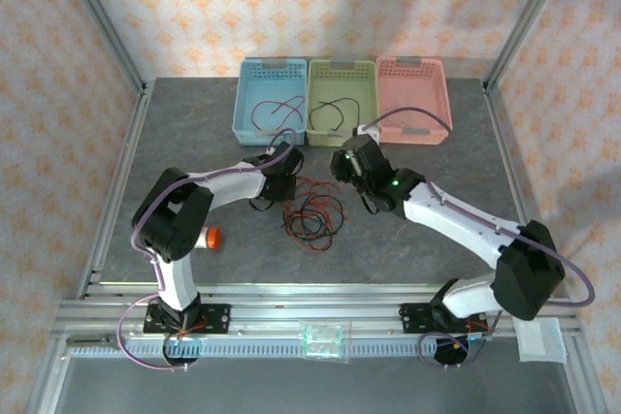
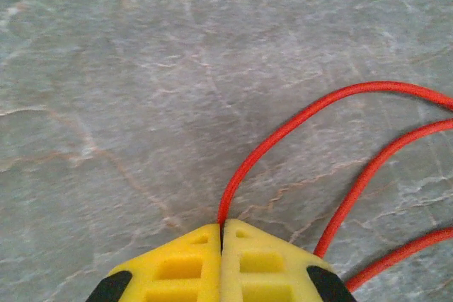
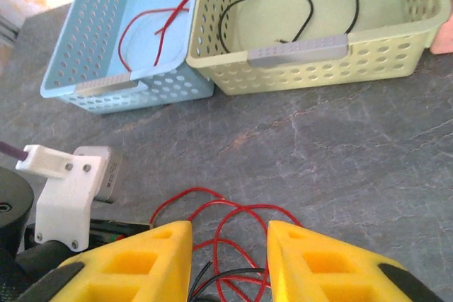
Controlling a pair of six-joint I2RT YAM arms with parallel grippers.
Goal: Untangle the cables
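While the left hand pinches a red cable against the worktop, the right hand hangs spread over the tangle

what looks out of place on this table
A small orange object lies alone on the table beside the left arm; it looks like a pill bottle. The red and black cables sit in a tangled heap mid-table.

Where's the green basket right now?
In the top view, the green basket sits at the far edge of the table, in the middle of the row, between the blue basket on its left and the pink basket on its right.
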